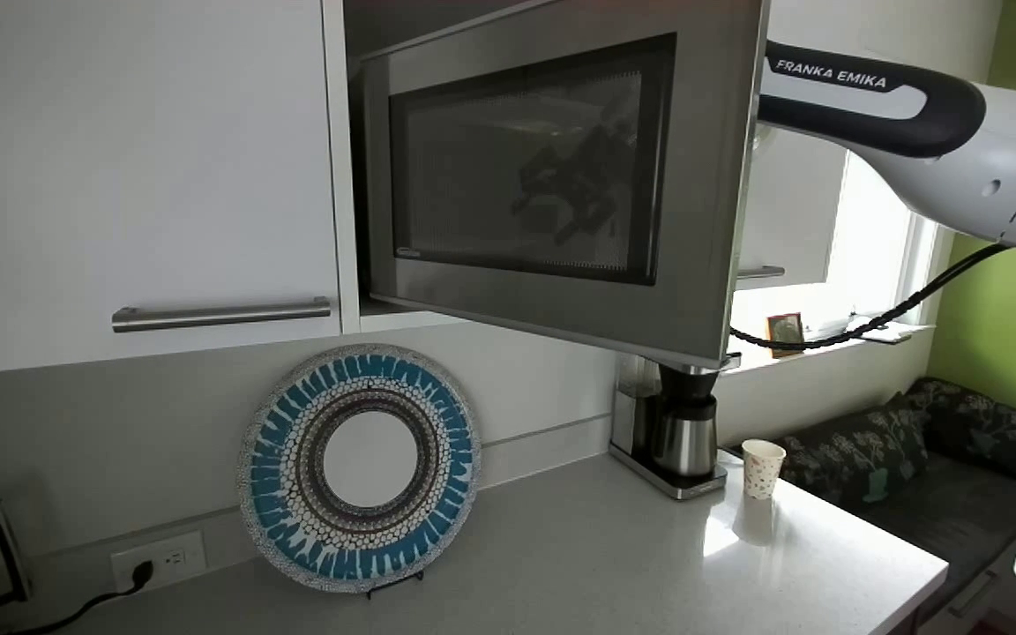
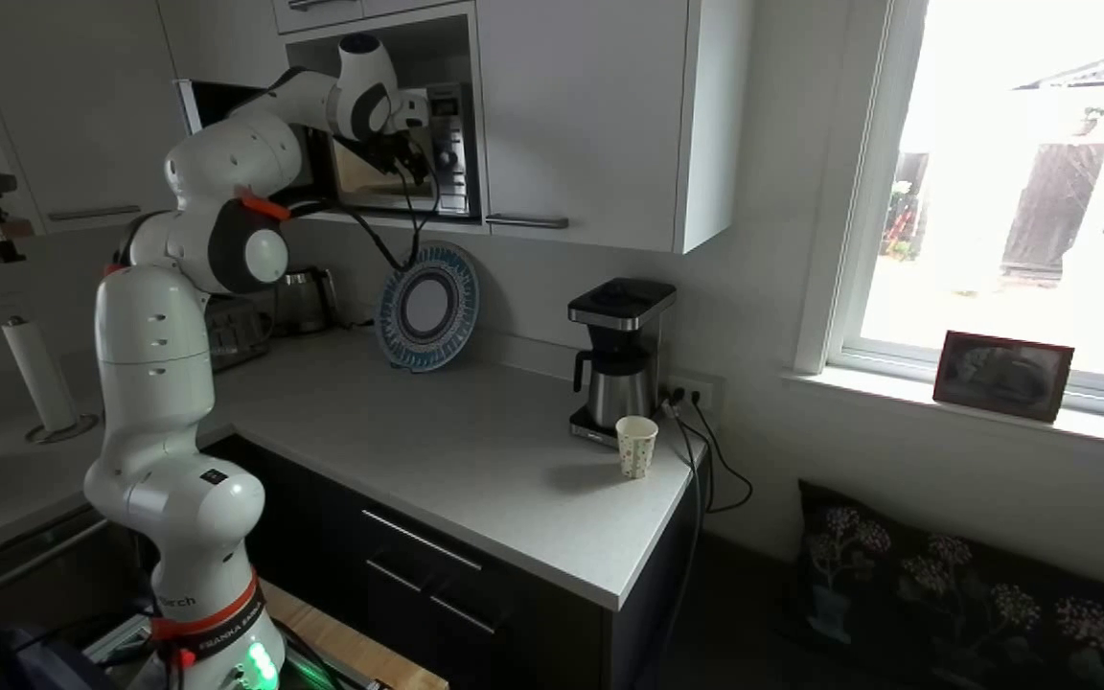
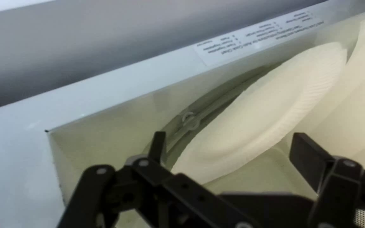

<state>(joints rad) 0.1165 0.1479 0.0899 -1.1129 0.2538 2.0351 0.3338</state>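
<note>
Jaws spread wide at the mouth of the microwave [image 2: 454, 158], dark fingers [image 3: 309, 155] well apart, and there's a white paper plate [image 3: 258, 117], tilted inside the cavity [image 3: 106, 134], framed between them in the wrist view! Whether either finger touches it, can't tell from here. Microwave door [image 1: 526, 176] standing open. Down on the bench [image 1: 552, 547], a blue-ringed decorative plate [image 1: 370, 459] propped on a black stand [image 1: 396, 585]; farther along, a coffee maker [image 2: 620, 383] with a speckled paper cup [image 2: 636, 448] near it.
</note>
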